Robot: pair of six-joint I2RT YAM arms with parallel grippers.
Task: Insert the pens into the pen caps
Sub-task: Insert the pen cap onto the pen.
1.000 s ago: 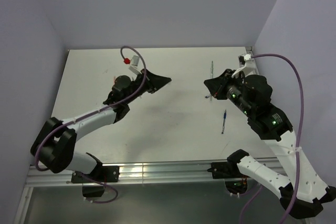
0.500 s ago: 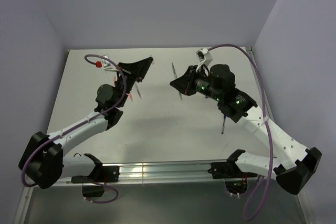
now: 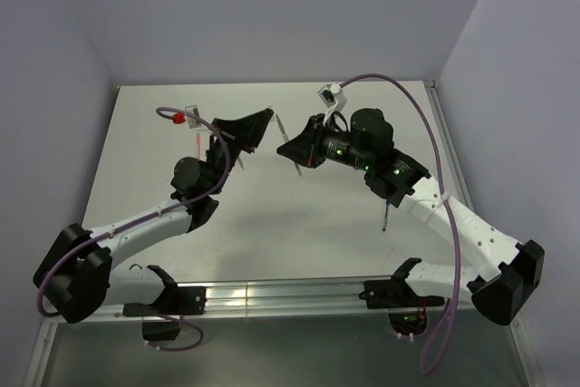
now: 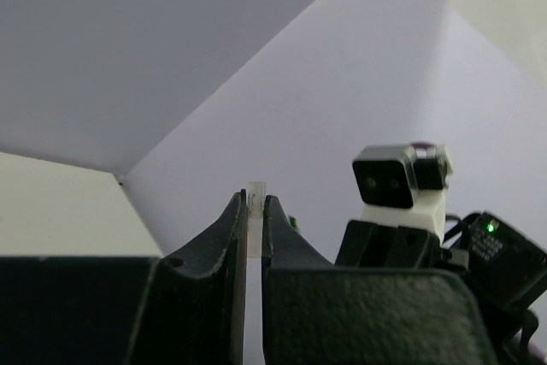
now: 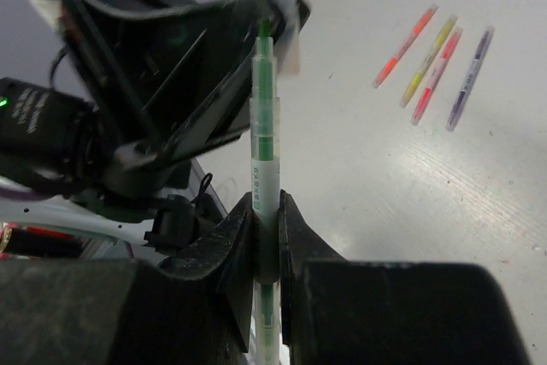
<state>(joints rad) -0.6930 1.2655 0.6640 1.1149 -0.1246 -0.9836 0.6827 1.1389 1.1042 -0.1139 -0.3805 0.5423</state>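
Over the table's (image 3: 299,215) far half, my left claw (image 4: 254,211) pinches a cap (image 4: 256,190) and my right claw (image 5: 265,211) clamps the green pen (image 5: 264,126) — tip close to it. I should line up both axes, then push slowly.

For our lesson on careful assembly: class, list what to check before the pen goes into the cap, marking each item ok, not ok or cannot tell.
1. green pen clamped in right pincer: ok.
2. cap clamped in left pincer: ok.
3. pen tip pointing towards the cap: ok.
4. tip lined up with the cap's mouth: cannot tell, blurred.
5. cap's open end facing the pen: cannot tell.
6. spare pens lying on table, out of the way: ok.
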